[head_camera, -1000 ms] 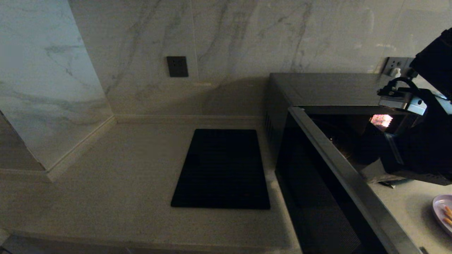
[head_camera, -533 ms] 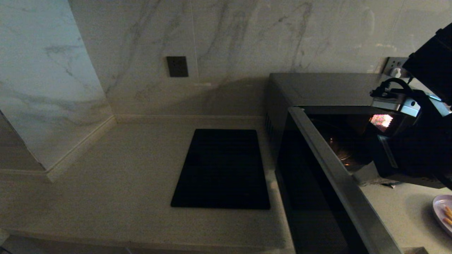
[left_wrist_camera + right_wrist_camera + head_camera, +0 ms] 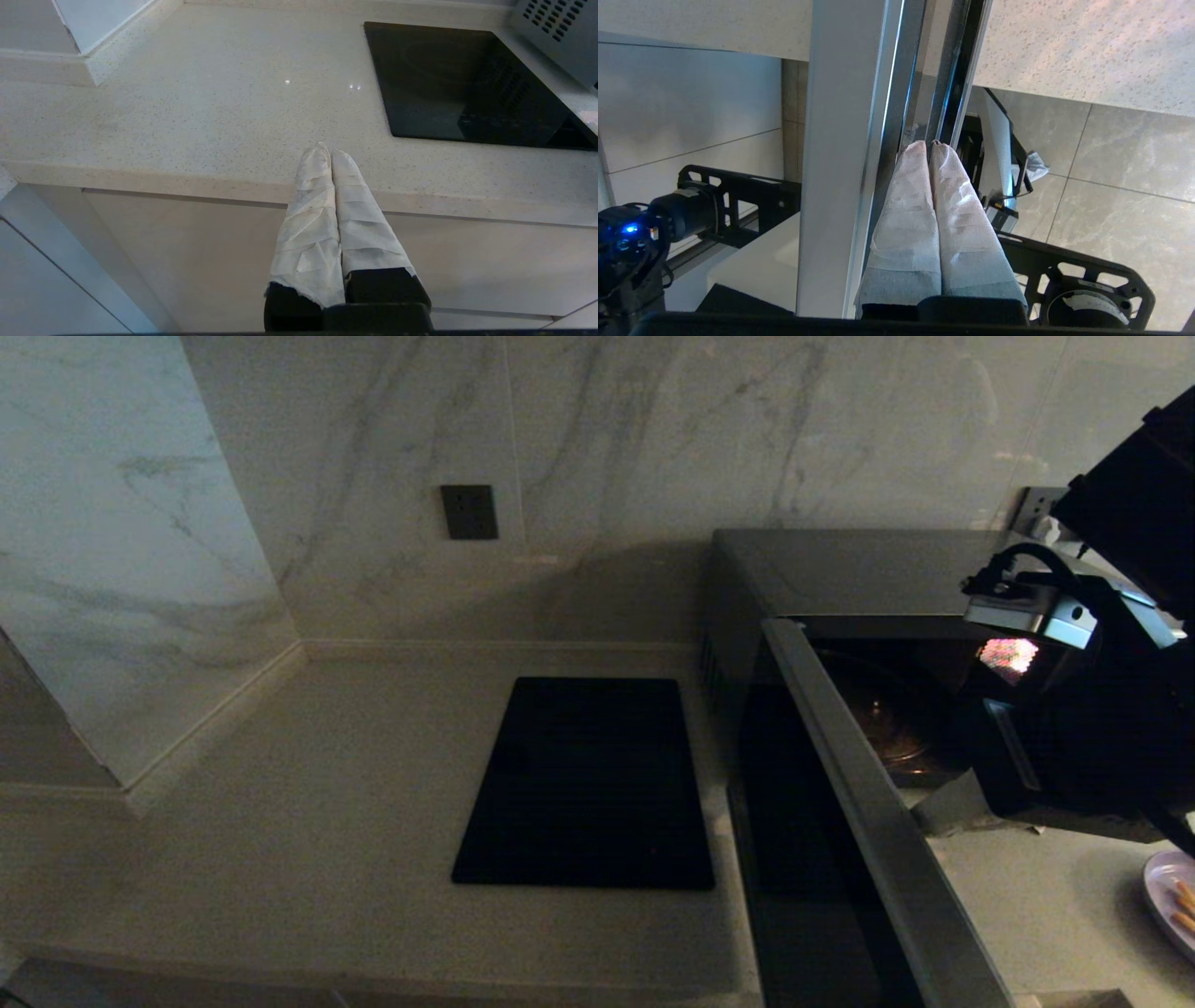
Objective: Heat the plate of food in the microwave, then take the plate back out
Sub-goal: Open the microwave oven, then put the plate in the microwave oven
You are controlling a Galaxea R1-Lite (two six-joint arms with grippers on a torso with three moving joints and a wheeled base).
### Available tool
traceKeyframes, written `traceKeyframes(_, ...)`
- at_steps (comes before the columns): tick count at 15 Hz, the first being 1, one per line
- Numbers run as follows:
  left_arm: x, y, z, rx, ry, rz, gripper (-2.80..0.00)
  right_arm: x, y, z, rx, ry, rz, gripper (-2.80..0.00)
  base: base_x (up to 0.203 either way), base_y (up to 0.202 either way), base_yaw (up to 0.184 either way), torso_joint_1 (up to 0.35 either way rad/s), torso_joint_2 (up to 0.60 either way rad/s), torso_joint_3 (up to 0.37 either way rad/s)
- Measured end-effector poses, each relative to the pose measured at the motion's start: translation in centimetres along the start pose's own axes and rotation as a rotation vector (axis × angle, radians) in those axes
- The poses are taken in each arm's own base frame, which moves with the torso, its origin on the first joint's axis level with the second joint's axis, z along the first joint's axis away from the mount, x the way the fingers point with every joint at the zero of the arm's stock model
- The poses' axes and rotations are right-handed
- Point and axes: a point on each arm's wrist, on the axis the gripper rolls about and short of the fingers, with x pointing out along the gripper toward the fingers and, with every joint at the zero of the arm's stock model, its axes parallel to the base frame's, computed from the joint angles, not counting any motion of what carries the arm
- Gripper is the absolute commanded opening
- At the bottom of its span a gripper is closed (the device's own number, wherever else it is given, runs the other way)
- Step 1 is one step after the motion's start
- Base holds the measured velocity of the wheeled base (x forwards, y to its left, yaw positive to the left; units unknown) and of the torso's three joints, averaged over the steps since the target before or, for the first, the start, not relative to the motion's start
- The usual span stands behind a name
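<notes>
The microwave [image 3: 840, 569] stands at the right of the counter with its door [image 3: 868, 821] swung partly open and its inside lit. My right gripper [image 3: 927, 144] is shut and empty, its taped fingertips resting against the inner side of the door's silver edge [image 3: 840, 140]. The plate of food [image 3: 1174, 896], pale lilac with orange-tan sticks, lies on the counter at the far right, half cut off by the view's edge. My left gripper [image 3: 329, 151] is shut and empty, parked low in front of the counter's front edge.
A flat black cooktop [image 3: 588, 784] is set into the counter left of the microwave. Marble walls close the back and left, with a dark socket [image 3: 469, 511]. A glass turntable [image 3: 882, 723] shows inside the oven.
The microwave door has swung further open, showing more of the turntable. My right arm has moved left along with the door. The left arm has not moved.
</notes>
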Motion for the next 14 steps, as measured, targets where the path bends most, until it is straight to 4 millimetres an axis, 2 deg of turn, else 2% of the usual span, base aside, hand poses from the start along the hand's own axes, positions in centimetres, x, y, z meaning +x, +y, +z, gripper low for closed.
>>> traceKeyframes(14, 0.0, 0.0, 0.0, 0.000, 0.000, 0.000, -2.80, 0.1, 1.5, -0.3, -0.027, 0.008, 0.033, -2.80, 0.000, 0.000, 0.000, 0.000, 0.00, 0.000)
